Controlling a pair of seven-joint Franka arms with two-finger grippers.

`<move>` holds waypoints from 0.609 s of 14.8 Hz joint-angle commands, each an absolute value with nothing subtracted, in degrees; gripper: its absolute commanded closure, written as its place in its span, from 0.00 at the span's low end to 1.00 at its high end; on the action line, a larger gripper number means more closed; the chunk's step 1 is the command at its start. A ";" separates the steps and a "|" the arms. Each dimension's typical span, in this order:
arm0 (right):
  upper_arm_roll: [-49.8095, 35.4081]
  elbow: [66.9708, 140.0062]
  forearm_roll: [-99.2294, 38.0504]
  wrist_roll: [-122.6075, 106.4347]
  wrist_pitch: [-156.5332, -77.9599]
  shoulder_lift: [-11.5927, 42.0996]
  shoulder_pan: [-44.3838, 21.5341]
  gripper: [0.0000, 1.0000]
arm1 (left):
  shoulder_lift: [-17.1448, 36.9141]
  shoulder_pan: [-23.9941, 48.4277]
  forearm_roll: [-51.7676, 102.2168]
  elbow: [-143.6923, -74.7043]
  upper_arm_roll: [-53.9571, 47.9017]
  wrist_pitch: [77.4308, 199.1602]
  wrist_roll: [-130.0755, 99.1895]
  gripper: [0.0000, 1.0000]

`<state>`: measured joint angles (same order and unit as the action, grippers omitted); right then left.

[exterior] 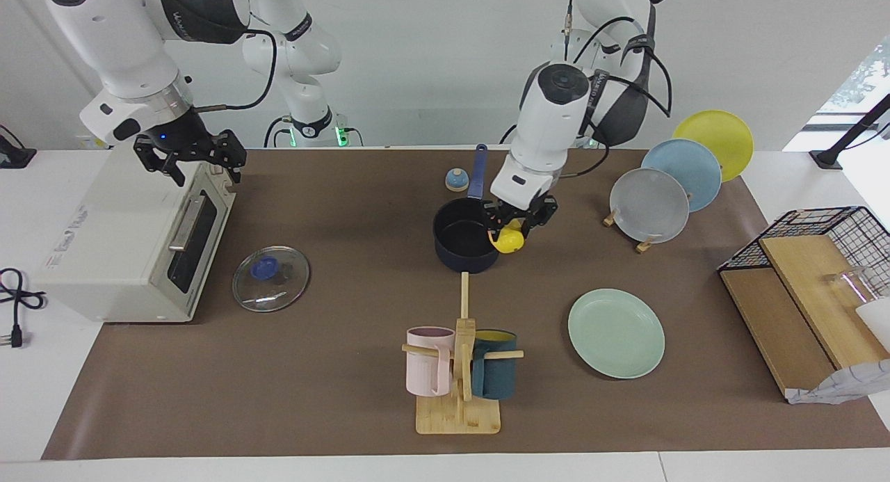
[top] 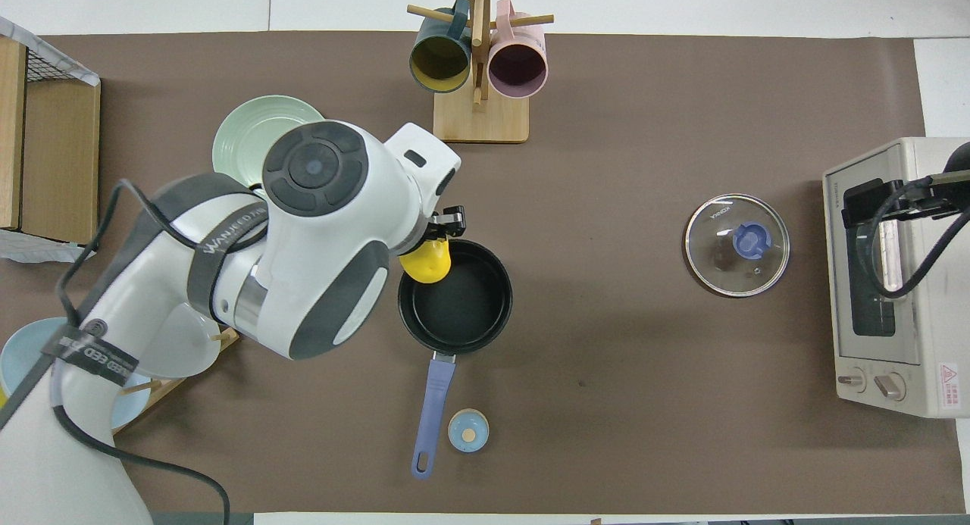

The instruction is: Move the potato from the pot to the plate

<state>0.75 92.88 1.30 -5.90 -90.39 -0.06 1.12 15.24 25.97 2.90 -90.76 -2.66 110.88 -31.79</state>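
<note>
Facing view: the left gripper (exterior: 518, 226) hangs over the pot's rim on the side toward the left arm's end of the table, jaws clenched on the potato (exterior: 510, 241), which protrudes below the fingertips and is clear of the pot's floor. The pot (exterior: 464, 240) stands on the brown mat with its blue handle pointing toward the robots, and its black inside is bare. The plate (exterior: 616, 332) lies flat, farther from the robots than the pot and toward the left arm's end of the table, well apart from the held potato. The coming move turns on that 1 relation: from the jaws the plate lies away from the robots and toward the left arm's end, with bare mat between. The left arm is judged the nearer of the 2 to the plate. The right gripper (exterior: 189, 156) waits over the toaster oven (exterior: 125, 245) with its jaws released and holding nothing. This view alone shows the potato's height above the pot rim and the whole plate unobstructed. Overhead view: the left arm's bulk covers part of the plate (top: 246, 131), leaving some of its face and rim in sight, and hides the jaws. The potato (top: 427, 260) shows as a yellow lump overlapping the pot's rim, its broader end lying over the black interior of the pot (top: 457, 298). This view confirms the pot is empty and that the mug rack (top: 480, 93) stands clear of the path to the plate.
</note>
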 commanded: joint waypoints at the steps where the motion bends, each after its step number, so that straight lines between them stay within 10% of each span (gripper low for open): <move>1: 0.26 92.37 0.35 -5.01 -89.74 -0.26 1.93 0.00 | 20.12 19.10 4.04 -83.24 -3.08 107.58 -23.32 1.00; 9: 0.18 92.37 0.35 -5.01 -89.74 -0.26 1.58 0.00 | 29.17 7.74 3.79 -84.90 -2.90 121.36 -2.83 1.00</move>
